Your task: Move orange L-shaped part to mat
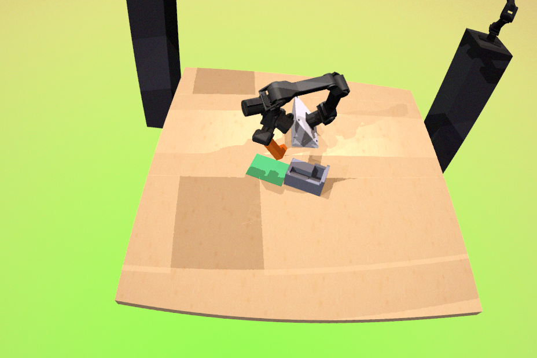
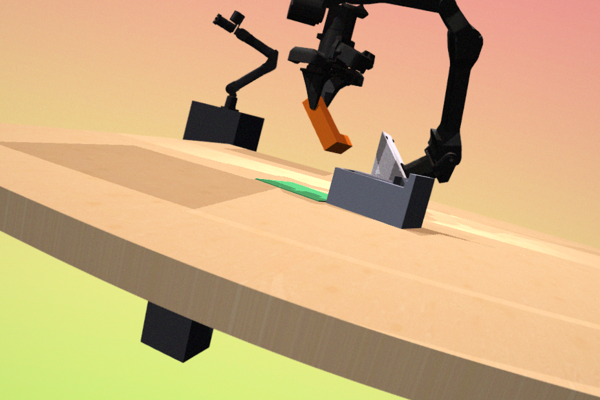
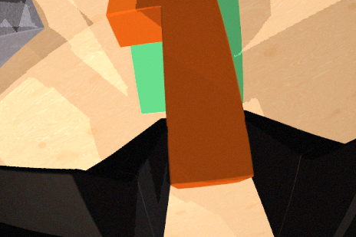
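Observation:
The orange L-shaped part (image 1: 275,149) (image 2: 325,125) (image 3: 196,66) hangs in the air, tilted, with its L-shaped end low. My gripper (image 2: 318,103) (image 3: 204,124) is shut on its straight, upper end. In the wrist view the part lies between both fingers, its foot pointing left, with the green mat (image 1: 264,163) (image 2: 302,189) (image 3: 149,85) seen below and behind it. The part is above the mat and does not touch it. The grey tray (image 1: 303,183) (image 2: 368,197) stands beside the mat, and its pocket is empty.
A pale grey wedge-shaped block (image 1: 303,128) (image 2: 386,163) (image 3: 15,20) stands behind the tray, close to the arm's base. The tray's walls rise well above the flat mat. Two other arms on dark pillars (image 1: 151,41) (image 1: 464,85) stand beyond the wooden table's (image 1: 346,224) edges.

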You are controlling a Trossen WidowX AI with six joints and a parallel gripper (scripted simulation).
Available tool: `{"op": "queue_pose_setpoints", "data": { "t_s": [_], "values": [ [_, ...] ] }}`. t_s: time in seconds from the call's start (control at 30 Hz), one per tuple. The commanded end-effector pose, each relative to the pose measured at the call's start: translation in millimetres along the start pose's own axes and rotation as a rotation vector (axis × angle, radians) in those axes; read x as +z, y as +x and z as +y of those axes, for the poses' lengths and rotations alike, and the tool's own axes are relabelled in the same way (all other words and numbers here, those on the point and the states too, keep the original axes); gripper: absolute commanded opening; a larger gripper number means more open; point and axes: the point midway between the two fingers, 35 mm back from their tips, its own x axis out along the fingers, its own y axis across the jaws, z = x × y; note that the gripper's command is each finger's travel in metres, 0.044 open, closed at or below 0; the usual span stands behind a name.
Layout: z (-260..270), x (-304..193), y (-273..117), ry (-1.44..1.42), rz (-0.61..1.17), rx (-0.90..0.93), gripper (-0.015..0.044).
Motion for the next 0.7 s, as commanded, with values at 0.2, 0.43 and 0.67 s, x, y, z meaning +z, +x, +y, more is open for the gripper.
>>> {"op": "queue_pose_setpoints", "data": {
  "t_s": [0.2, 0.43, 0.67],
  "values": [
    [0, -3, 15, -0.004, 0.002, 0.005, 0.0],
    [0, -3, 26, -0.004, 0.002, 0.005, 0.0],
    [0, -3, 37, -0.004, 0.001, 0.005, 0.0]
  ]
}}
